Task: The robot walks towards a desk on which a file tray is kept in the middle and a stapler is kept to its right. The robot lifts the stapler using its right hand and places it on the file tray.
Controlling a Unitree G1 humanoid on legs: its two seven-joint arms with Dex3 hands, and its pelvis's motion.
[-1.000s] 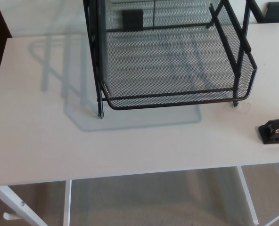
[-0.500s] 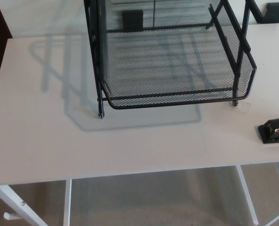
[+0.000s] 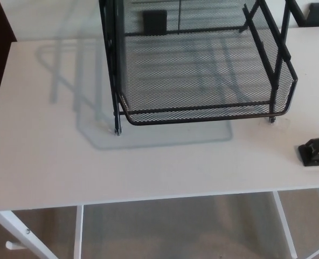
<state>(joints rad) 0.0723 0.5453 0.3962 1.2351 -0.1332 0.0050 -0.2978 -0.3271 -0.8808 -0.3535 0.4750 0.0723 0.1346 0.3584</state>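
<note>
Stapler (image 3: 317,151) by desk's (image 3: 41,162) right edge, right of file tray (image 3: 202,107), lengthwise along front edge; hands unseen, finger state unknowable.

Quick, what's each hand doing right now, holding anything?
Left hand: not in view.
Right hand: not in view; the stapler lies untouched on the desk.

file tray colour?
Black wire mesh file tray, clearest in the head view.
</note>
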